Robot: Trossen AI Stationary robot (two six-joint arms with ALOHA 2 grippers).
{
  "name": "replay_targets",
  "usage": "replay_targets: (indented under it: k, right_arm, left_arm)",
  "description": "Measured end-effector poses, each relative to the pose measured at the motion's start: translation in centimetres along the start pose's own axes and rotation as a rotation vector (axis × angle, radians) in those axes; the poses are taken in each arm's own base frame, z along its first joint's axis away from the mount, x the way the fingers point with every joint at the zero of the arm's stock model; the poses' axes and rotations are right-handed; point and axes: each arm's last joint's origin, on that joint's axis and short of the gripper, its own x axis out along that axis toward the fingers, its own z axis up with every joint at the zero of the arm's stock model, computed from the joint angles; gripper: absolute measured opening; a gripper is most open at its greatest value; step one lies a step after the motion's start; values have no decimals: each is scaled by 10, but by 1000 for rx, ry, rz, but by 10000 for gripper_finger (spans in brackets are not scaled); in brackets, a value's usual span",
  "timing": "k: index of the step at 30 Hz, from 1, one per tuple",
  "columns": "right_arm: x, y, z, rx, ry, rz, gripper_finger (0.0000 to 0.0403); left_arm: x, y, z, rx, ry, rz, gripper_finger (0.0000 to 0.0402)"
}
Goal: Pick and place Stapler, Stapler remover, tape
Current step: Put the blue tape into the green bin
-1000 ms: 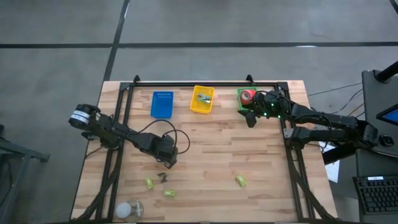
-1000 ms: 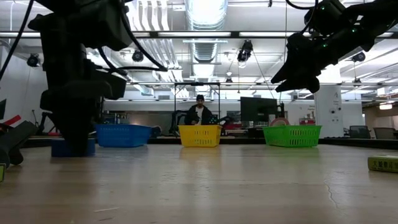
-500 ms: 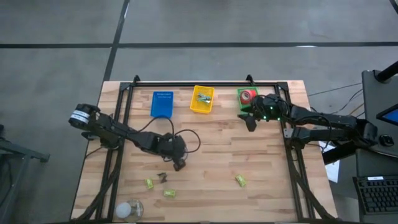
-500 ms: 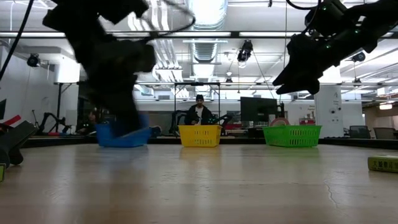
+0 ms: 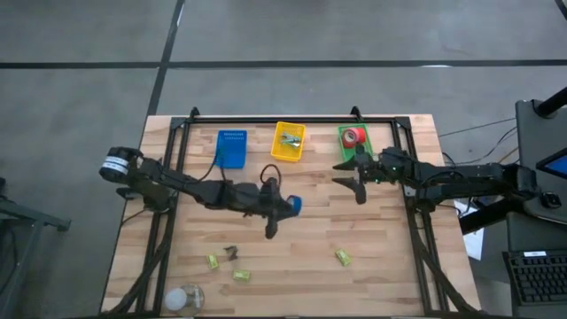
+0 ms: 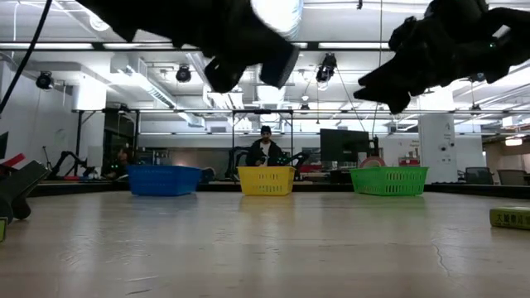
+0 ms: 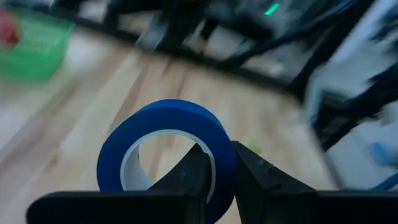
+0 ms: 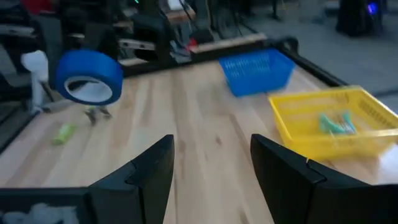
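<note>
The blue tape (image 7: 163,140) is a ring-shaped roll held by my left gripper (image 7: 221,167) above the middle of the table; the high view shows the blue tape (image 5: 295,206) at the tip of my left gripper (image 5: 285,207). Red tape rolls (image 5: 353,136) lie in the green basket (image 5: 342,147). My right gripper (image 5: 351,177) hovers open in front of that basket, touching nothing. A dark staple remover (image 5: 232,253) lies on the table's near left part. The right wrist view shows the blue tape (image 8: 89,78) held in the air. My left gripper holds the blue tape by its wall (image 7: 224,155), one finger (image 7: 194,171) inside the open centre and the other (image 7: 252,177) outside. The fingers point toward the table's right. The roll is lifted clear of the table.
A blue basket (image 5: 231,149), a yellow basket (image 5: 288,142) with small items and the green basket stand in a row along the far edge. Small yellow-green things (image 5: 213,260), (image 5: 241,276), (image 5: 343,258) lie near the front. A clear round object (image 5: 186,297) sits at the near left corner.
My left gripper has risen from the table and swung toward the table's right, carrying the blue tape, which is now lifted clear. My right gripper has stayed in front of the green basket, its wrist shifting slightly toward the near edge.
</note>
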Motion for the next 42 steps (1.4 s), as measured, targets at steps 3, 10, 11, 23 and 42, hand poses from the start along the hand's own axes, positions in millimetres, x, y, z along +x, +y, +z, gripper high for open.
replay_targets:
  k: [3, 10, 11, 23, 42]
  right_arm:
    - [-1, 3, -6, -5, -43, 25, 205]
    - [-1, 11, -9, 41, -116, 88, 205]
    - [-1, 13, -9, 36, -122, 98, 205]
    - [27, 20, 2, 11, -131, 132, 205]
    - [76, 45, 19, -101, -87, 216, 205]
  left_arm:
    - [1, 2, 11, 20, -81, -102, 55]
    - [3, 13, 22, 19, -176, -113, 55]
    - [5, 14, 21, 18, -186, -114, 55]
    - [21, 22, 17, 0, -309, -178, 55]
    - [25, 24, 11, -14, -269, -172, 55]
